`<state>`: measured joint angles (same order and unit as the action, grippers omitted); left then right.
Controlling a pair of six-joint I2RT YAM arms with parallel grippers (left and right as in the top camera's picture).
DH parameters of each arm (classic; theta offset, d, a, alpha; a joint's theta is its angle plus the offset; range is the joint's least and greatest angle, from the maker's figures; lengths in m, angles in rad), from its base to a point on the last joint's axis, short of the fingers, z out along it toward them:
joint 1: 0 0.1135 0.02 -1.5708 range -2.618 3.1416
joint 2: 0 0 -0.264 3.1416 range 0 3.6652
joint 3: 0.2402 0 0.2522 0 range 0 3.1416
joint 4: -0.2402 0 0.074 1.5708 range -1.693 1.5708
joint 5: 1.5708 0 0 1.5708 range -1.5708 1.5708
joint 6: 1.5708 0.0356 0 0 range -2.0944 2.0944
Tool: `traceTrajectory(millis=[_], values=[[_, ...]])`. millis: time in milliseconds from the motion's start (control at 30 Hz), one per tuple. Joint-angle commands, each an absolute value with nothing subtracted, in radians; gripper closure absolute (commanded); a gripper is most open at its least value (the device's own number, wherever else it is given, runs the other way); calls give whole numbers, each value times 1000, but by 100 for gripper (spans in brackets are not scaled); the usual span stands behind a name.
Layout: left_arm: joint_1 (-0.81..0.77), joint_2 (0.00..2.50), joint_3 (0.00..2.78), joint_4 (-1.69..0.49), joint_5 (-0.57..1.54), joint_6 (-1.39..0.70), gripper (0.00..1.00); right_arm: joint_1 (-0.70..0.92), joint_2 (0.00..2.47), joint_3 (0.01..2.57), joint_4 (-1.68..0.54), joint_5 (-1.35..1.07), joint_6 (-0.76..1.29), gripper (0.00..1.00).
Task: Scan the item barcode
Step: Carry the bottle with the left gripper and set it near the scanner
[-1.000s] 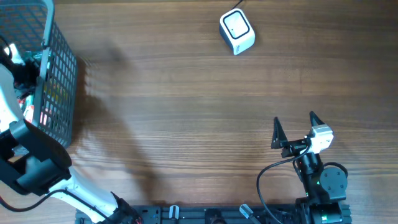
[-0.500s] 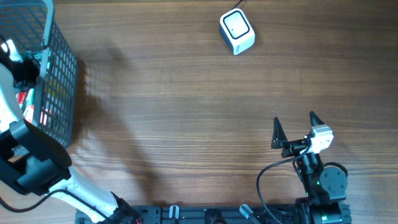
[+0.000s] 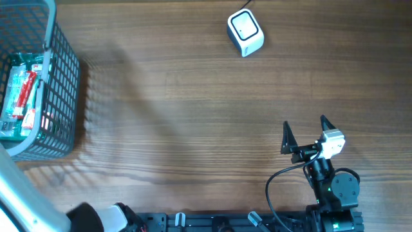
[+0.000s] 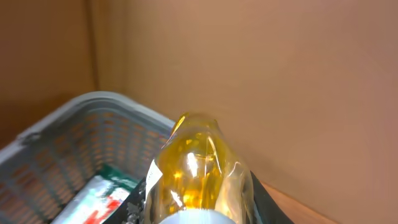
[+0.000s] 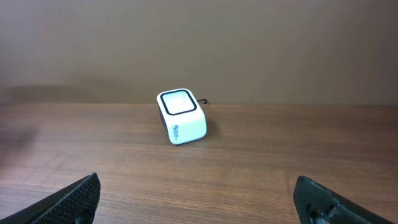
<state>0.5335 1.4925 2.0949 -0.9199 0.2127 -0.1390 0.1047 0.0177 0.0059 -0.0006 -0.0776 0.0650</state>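
— Where is the yellow bottle (image 4: 196,168)?
— In the air by the basket (image 4: 81,109), pinched by the left gripper (image 4: 199,211). The fingers are mostly hidden and no barcode shows.
— And the right gripper (image 3: 304,124)?
— Spread wide, well apart from the scanner (image 3: 245,33).

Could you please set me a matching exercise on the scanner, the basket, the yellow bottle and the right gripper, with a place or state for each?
1 scanner
2 basket
3 yellow bottle
4 right gripper

A open and empty
B holds a green and red packet
C white, on the table's far side
D raised above the basket

Pairs: 1-C, 2-B, 3-D, 4-A
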Motion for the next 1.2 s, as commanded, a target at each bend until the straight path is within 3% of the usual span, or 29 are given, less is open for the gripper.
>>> traceTrajectory(millis=[0, 300, 633, 900, 1167], values=[[411, 1423, 2100, -956, 258, -165, 76, 101, 14, 5, 2, -68, 55, 0], [-81, 1432, 2100, -1258, 195, -165, 78, 101, 14, 5, 2, -68, 54, 0], [-511, 1732, 2100, -1390, 91, -165, 78, 101, 14, 5, 1, -68, 54, 0], [-706, 1955, 2100, -1351, 49, -178, 78, 101, 14, 5, 1, -68, 55, 0], [-795, 2043, 2098, -1247, -156, -488, 76, 101, 14, 5, 2, -68, 54, 0]])
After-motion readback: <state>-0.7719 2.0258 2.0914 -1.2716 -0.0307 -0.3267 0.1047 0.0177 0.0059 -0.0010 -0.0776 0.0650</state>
